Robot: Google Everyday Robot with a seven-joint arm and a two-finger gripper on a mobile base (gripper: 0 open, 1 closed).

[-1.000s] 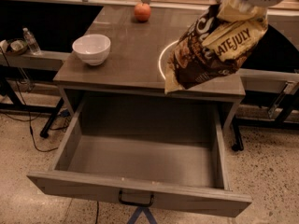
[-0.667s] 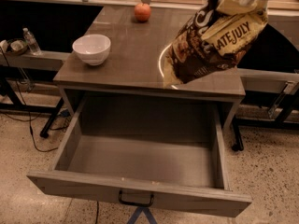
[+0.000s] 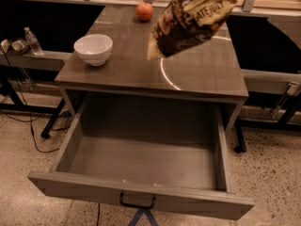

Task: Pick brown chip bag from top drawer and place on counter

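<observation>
The brown chip bag (image 3: pixel 190 20) hangs in the air over the back middle of the counter (image 3: pixel 122 67), tilted, with its tan lower end pointing left and down. It does not touch the counter. My gripper holds the bag by its upper end at the top edge of the view and is cut off there. The white circle line (image 3: pixel 165 79) on the counter lies just below and in front of the bag. The top drawer (image 3: pixel 141 161) is pulled fully open below the counter, its grey inside bare, with the black handle (image 3: pixel 137 204) on its front panel.
A white bowl (image 3: pixel 93 48) stands on the counter's left side. A red apple (image 3: pixel 145 11) sits at the back edge, just left of the bag. A small water bottle (image 3: pixel 33 40) stands on a ledge at the far left. Black table legs and cables lie on the floor.
The bag has moved left and back over the counter, from above the right side towards the back middle. The gripper has moved out of the top of the view.
</observation>
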